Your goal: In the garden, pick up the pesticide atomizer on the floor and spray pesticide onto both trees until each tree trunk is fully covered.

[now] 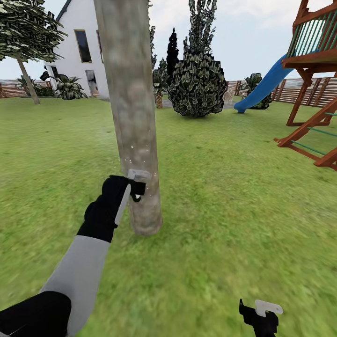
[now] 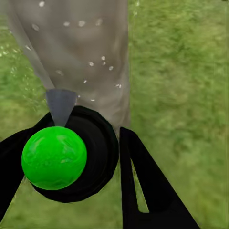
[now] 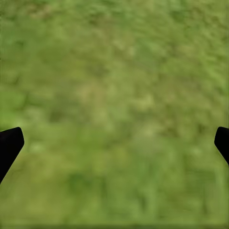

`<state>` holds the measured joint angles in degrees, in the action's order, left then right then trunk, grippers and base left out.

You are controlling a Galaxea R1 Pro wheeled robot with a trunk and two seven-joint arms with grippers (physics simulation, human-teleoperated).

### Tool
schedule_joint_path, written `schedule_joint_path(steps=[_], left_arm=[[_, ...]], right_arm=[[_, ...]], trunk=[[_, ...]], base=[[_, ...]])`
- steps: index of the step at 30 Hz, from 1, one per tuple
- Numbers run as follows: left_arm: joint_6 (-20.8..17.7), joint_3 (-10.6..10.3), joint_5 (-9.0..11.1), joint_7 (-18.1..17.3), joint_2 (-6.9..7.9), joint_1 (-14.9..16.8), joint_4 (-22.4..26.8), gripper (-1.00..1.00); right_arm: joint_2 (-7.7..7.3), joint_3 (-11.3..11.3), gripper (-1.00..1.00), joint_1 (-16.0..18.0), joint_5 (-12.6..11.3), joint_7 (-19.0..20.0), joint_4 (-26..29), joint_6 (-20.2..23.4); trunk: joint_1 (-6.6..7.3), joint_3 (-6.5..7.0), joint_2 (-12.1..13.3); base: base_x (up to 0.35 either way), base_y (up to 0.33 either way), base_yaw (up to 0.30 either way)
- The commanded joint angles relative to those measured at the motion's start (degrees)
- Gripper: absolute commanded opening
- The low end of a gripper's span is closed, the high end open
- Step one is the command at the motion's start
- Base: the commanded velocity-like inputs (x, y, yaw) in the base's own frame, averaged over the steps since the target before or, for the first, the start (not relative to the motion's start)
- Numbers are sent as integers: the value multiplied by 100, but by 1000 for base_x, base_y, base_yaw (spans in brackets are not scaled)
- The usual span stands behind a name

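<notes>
Head view: left end effector clamped on the pesticide atomizer, the gripper's own pale piece against the tree trunk. Right end effector low over the lawn, partly cut off.

Left wrist view: atomizer's green round end between the fingers; white specks on the trunk.

Right wrist view: fingertips wide apart, holding nothing, over blurred grass.

Tree trunk ahead, lawn beside.

Left gripper raised, clamped closed; right gripper low, fingers spread wide

blue slide, wooden playset, bush
</notes>
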<state>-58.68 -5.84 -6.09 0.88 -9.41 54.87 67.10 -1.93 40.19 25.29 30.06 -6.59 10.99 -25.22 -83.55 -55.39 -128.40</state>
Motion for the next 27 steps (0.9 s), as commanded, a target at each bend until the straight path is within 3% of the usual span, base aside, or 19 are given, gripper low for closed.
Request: schedule_joint_path(steps=[1, 5, 8, 11, 13, 15, 17, 19, 21, 23, 27], left_arm=[[-2, 0, 5, 0, 53, 0, 42, -100], [-10, 97, 2, -3, 366, -44, 65, -100], [-5, 192, 10, -9, 422, -103, -17, -100], [4, 27, 33, -13, 355, -228, -340, -100], [5, -97, 58, -17, 232, -245, -562, -100], [5, -123, 69, -18, 91, -248, -680, -100], [5, -120, 67, -18, 89, -323, -784, -100], [70, -94, 20, 2, 158, -588, -1171, -100], [129, -72, 15, 15, 383, -829, -1449, -100], [240, -66, 11, 24, 491, -926, -1778, -100], [1075, 550, 10, 257, 478, -1011, -2644, -100]], right_arm=[[0, -1, 100, 0, 0, 0, 0, 0], [0, 1, 100, 0, 0, -1, 0, 0], [0, -2, 100, 2, 0, 0, 0, 0], [0, -2, 100, 1, 0, -2, 0, 0], [0, -2, 100, 2, 0, 0, 0, 0], [0, -2, 100, 2, 0, -1, 0, 0], [0, -2, 100, 2, 0, 0, 0, 0], [0, -2, 100, 0, 0, 0, 0, 0], [-3, 3, 100, 1, -2, -7, 2, -6], [-19, 6, 100, 2, 0, -6, 3, -6], [-35, 1, 100, 2, 0, -2, 5, 0]], trunk=[[0, 0, 0], [0, 0, 0], [0, 0, 0], [0, 0, 0], [0, 0, 0], [0, 0, 0], [0, 0, 0], [0, 0, 0], [0, 0, 0], [0, 0, 0], [0, 0, 0]], base=[[0, 0, 0], [0, 0, 0], [0, 0, 0], [0, 0, 0], [0, 0, 0], [0, 0, 0], [0, 0, 0], [0, 0, 0], [0, 0, 0], [0, 0, 0], [0, 0, 0]])
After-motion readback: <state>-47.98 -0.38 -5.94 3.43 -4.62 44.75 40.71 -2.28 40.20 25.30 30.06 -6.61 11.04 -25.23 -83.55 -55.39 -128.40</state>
